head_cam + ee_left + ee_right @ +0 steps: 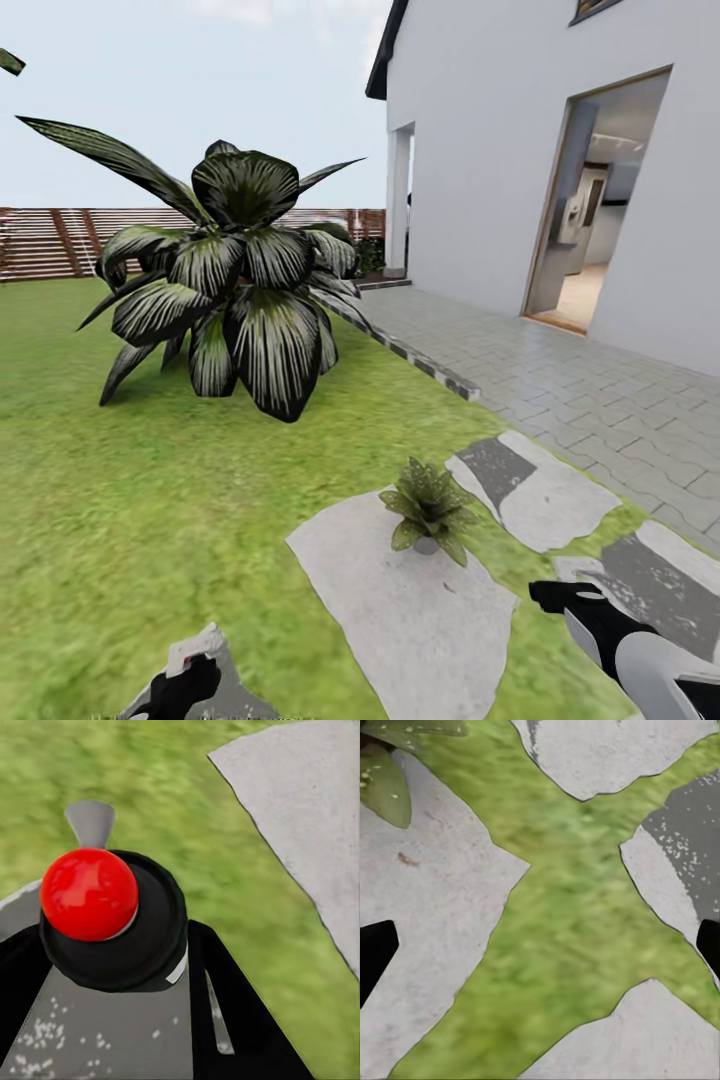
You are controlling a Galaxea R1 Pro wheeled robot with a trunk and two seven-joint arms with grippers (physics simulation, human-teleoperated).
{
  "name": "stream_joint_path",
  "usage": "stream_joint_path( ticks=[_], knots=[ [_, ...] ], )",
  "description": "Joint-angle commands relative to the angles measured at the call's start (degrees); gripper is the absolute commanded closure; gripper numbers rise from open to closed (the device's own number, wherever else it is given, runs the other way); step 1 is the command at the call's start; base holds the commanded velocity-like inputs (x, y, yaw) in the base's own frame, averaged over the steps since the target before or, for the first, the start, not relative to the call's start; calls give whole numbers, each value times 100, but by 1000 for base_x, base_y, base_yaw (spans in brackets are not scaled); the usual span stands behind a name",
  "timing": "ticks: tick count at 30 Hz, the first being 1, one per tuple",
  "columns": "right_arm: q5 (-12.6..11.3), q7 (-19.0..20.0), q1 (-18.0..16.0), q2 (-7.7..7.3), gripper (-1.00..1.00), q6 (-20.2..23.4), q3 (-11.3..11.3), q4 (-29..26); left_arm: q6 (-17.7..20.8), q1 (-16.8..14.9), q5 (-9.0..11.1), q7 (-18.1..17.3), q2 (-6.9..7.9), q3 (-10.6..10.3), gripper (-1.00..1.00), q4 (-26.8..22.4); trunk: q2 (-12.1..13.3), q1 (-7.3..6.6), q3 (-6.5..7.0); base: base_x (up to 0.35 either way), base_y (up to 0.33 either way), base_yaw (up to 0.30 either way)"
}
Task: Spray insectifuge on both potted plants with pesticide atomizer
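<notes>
While gripping atomizer (97, 937), left fingers (225, 1020).

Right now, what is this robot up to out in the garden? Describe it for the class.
The robot stands on the garden lawn among grey paving slabs. Its left gripper is shut on the pesticide atomizer, which has a red knob on a black cap. One small potted plant sits on a slab just ahead, with the tall palm behind it. The right gripper is open and holds nothing. No spray is visible.
</notes>
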Motion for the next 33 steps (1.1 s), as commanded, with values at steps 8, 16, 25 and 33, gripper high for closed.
stream_joint_path(
  ticks=[8,16,25,33],
  knots=[
    [45,-6,-1,0,-100,11,-45,-4,-30,-6,-46,-33,-5,49,100,-6,-283,153,-131,0,0,254],
    [45,-6,-1,3,-100,11,-45,-4,-30,-6,-46,-33,-5,50,100,-6,-363,197,-167,0,0,221],
    [43,-11,-1,0,-100,10,-45,-4,-123,-6,-37,-33,-12,52,100,1,-363,197,-167,-203,0,19],
    [36,-20,-1,-1,-100,4,-46,-4,-127,-6,-37,-33,-14,52,100,3,-363,197,-167,-339,0,0]
  ],
)
